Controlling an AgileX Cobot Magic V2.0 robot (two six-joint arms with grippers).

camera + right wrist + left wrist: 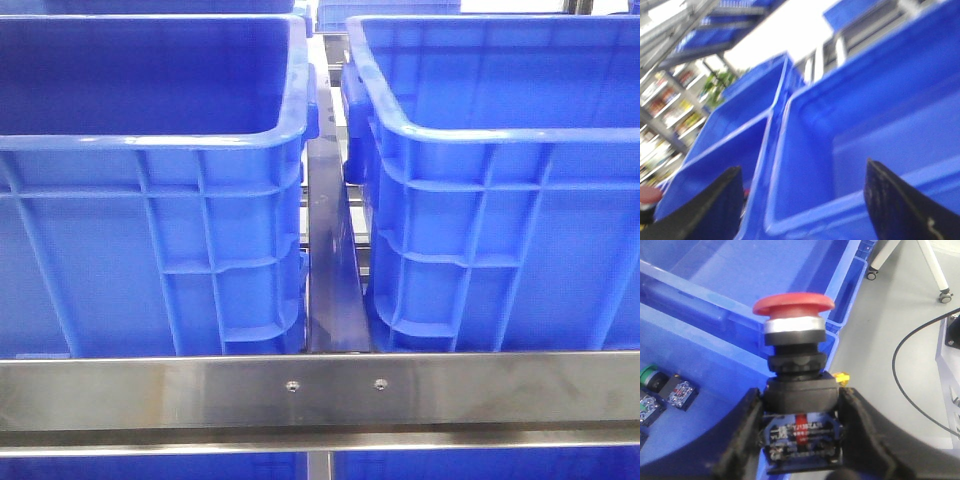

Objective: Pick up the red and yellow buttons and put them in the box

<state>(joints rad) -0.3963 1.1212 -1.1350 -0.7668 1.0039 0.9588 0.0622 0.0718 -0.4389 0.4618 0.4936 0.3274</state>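
The left claw is clenched on the red button, its 2 black fingers pressed to either side of the square contact block below the collar, with the mushroom cap pointing away from the wrist. Behind the button lies a blue crate, and further inside that crate sit a few loose parts, among them a green button and a small clear contact block. A scrap of yellow peeks out just beside the button's black body; I cannot tell what it is. The button looks stiff, hard plastic with a smooth domed red cap, a bright metal ring under it and a ribbed black collar; I judge it light but top-heavy, so the flat-sided block is the sound place to grip, the glossy cap being likely to slip. The right claw hangs released, nothing between its dark fingers, above another crate with smooth moulded walls. From the front, only 2 ribbed crates behind a brushed steel rail show, no arm in sight.
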